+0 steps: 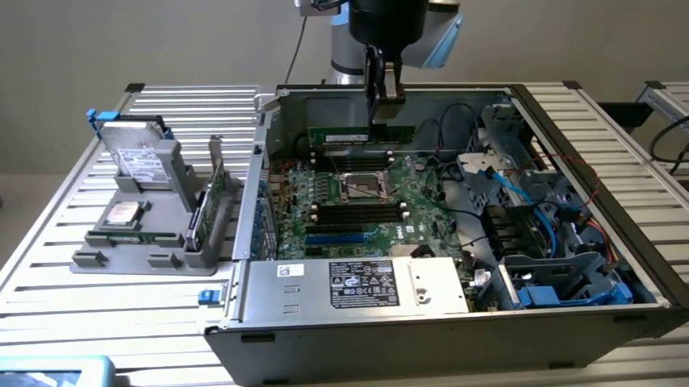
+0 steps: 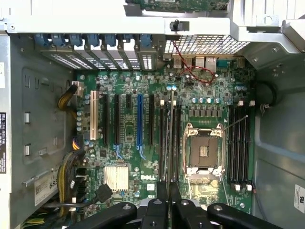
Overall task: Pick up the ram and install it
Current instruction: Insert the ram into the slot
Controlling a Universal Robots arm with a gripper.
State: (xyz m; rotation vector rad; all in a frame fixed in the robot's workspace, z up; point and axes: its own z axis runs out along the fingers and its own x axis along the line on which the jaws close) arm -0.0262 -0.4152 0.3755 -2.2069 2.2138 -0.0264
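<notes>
The case (image 1: 431,339) is matt grey sheet metal, with a perforated grille (image 2: 205,44). The table (image 1: 183,101) is ribbed, satin-bright metal. The motherboard (image 2: 157,76) and ram (image 1: 344,135) are green circuit board with a slight sheen. The slots (image 2: 237,143) are black plastic. The heatsink (image 2: 116,177) is pale finned metal. The gripper (image 2: 169,191) looks smooth, semi-gloss black. The holder (image 1: 140,262) is matt grey plastic and the drive (image 1: 138,157) dull silver metal.

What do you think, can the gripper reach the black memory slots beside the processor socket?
Probably yes. The case is open, and the gripper, shut on the ram, hangs directly over the slots beside the processor socket. No cable or card seems to cross that path.
</notes>
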